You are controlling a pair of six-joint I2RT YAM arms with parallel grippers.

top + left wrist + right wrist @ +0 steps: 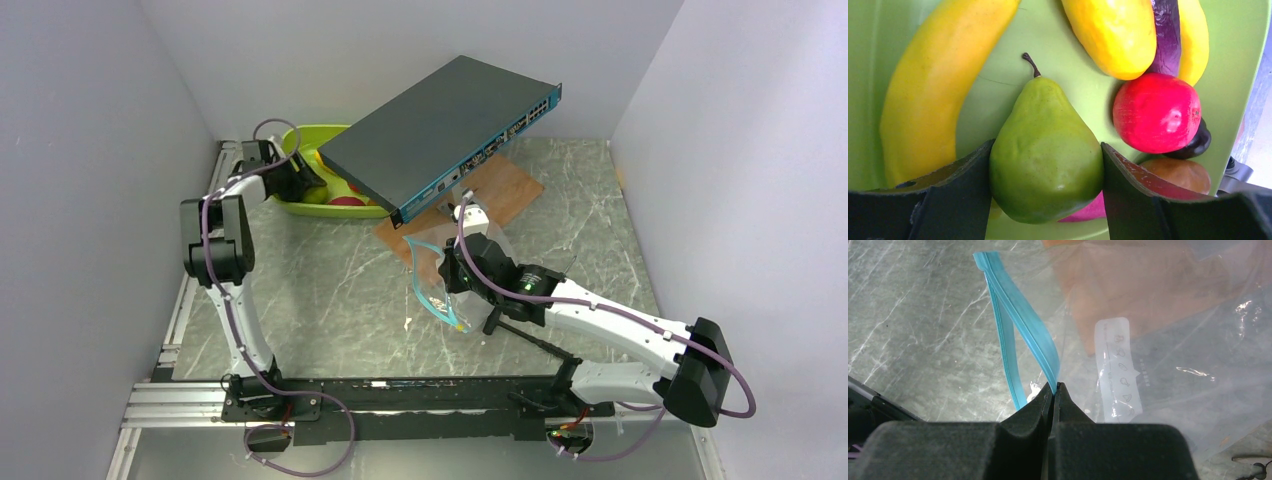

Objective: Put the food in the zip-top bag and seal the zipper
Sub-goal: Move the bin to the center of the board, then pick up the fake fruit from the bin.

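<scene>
The left pincer [1046, 147] is down in the tray [998, 70] at the far left of the worktop [908, 315]. Its fingers [958, 200] press both flanks of the pear [1045, 165], which lies on the tray floor, not yet lifted. Gripping across the fat belly probably gives the firmest hold on so glossy a shape. Bananas [923, 90], a red apple [1155, 112] and an eggplant [1165, 35] lie beyond it, untouched.

The right pincer [1054, 390] is clenched on one lip of the zipper [1020, 315]. It holds the bag [1198, 340] near mid-worktop so that the mouth gapes, ready for fruit. The bag looks empty.

The overhead view shows that tray and bag are well apart, but there a dark box [440, 125] hides much of the tray. Only the wrist views show each grip.
</scene>
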